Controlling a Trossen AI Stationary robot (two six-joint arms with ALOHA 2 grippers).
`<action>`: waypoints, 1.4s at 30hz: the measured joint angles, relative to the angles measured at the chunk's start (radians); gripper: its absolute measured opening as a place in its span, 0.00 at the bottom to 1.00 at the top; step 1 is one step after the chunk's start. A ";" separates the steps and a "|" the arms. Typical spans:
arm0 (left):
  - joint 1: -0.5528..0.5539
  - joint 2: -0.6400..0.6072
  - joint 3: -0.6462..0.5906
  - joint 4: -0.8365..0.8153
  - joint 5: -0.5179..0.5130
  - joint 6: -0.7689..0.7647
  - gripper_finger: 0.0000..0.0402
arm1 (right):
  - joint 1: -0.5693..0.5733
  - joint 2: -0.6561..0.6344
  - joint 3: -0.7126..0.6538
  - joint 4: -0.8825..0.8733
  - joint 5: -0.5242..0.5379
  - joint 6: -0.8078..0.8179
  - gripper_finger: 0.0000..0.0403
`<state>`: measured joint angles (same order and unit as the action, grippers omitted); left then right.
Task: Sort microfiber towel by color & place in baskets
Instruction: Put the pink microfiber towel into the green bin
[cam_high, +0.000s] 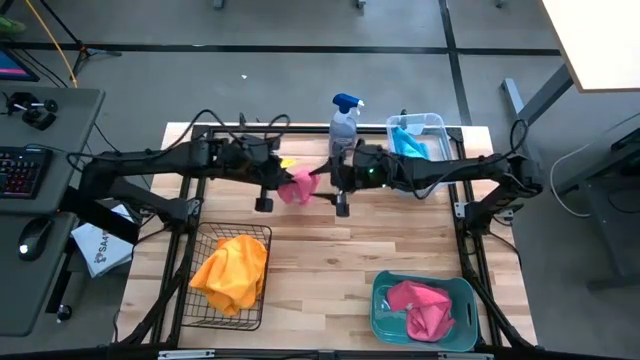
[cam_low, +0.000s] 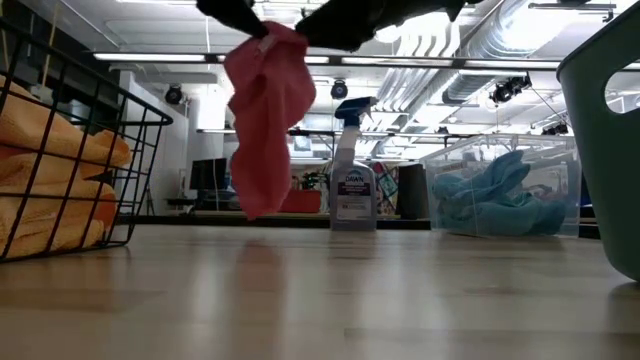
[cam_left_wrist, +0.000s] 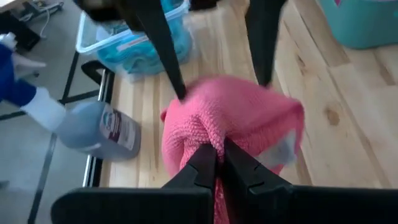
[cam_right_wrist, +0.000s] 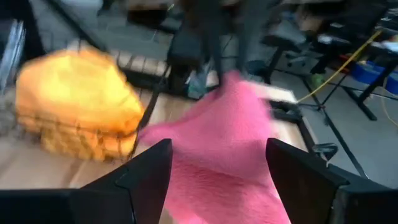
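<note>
Pink towel (cam_high: 297, 188) hangs beside the spray bottle (cam_high: 343, 125), clenched by left end effector (cam_left_wrist: 219, 163); right end effector (cam_right_wrist: 214, 165), spread, apparently awaits handover.

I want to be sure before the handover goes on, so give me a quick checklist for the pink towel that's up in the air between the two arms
1. Left end effector shut on the pink towel: ok.
2. Towel lifted off the table, hanging free in the low view: ok.
3. Right end effector open, its fingers to either side of the towel: ok.
4. Teal basket at the near right already holds pink cloth and has room: ok.
5. Spray bottle stands just behind the two end effectors; gap from the towel: cannot tell.
6. Orange towels in the wire basket, blue ones in the clear tub, none mixed: ok.
</note>
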<state>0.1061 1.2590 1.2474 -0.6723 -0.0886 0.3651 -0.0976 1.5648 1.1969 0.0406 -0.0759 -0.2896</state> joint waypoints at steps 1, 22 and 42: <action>-0.004 0.018 0.011 0.000 0.000 0.012 0.00 | 0.004 0.010 0.000 -0.010 0.013 -0.008 0.64; -0.037 0.083 0.171 -0.028 -0.095 -0.065 0.16 | 0.027 -0.018 0.000 -0.083 0.074 0.098 0.01; 0.097 -0.305 -0.336 0.165 -0.127 -0.627 0.46 | 0.249 -0.494 0.002 -0.704 -0.342 0.723 0.00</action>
<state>0.2028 0.9539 0.9110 -0.5073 -0.2154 -0.2614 0.1513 1.0711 1.1984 -0.6632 -0.4179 0.4333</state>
